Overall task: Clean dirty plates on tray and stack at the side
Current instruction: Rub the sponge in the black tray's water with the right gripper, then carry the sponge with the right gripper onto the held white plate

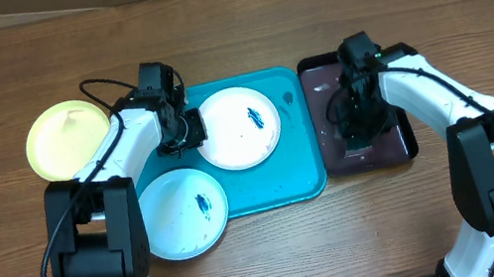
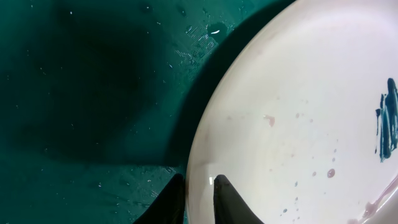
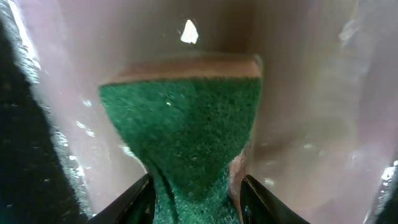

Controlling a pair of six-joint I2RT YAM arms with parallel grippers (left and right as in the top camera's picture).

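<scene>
The white plate (image 1: 246, 131) lies on the blue tray (image 1: 279, 181), toward its upper middle. Its left rim sits right between the left fingers (image 2: 170, 204). In the left wrist view one finger is outside the rim over the tray and the other is over the plate's inner face. The gap between them is narrow, but they are not yet clamped on the rim. That view also shows a dark shadow under the plate's edge, small pinkish specks on the white surface, and water drops on the tray. Little of this can be made out from overhead.

The overhead view shows the dark blue smear (image 1: 251, 116) on the white plate, right of its middle. It also shows the pale blue plate (image 1: 173, 223), which has a smear of its own and overlaps the tray's lower left corner, partly on the tabletop (image 1: 345, 243). The yellow-green plate (image 1: 64, 141) rests on the tabletop to the left, apart from the tray.

Just right of the blue tray is the smaller dark maroon tray (image 1: 395, 141), and the right arm reaches down into it. Only the right wrist view shows what is in there. A green sponge (image 3: 186, 124) is squeezed between the right fingers (image 3: 256, 202) and narrows where they pinch it, over a wet, shiny surface.
</scene>
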